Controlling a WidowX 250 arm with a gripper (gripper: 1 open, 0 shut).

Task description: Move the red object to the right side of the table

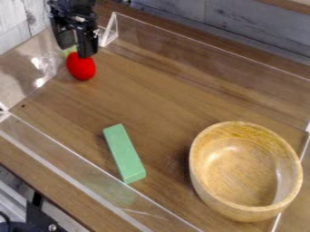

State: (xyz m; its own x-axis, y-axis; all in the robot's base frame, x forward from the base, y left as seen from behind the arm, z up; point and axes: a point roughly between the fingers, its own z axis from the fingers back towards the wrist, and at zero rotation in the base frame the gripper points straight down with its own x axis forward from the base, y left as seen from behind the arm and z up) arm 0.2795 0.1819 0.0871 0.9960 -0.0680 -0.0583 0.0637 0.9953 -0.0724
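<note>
Facing 1 tabletop point(155, 104), 1 wall point(230, 23).

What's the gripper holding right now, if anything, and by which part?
Nothing: the gripper is open, hovering by the leafy end of the red object, with no grip visible.

The green leafy top point(68, 51) at eleven o'clock is partly hidden behind the jaws point(79, 43).

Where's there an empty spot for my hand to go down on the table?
The bare wood between the green block and the bowl is free, and so is the wide stretch above them. It's crowded around the red toy, beside the pincer.
</note>
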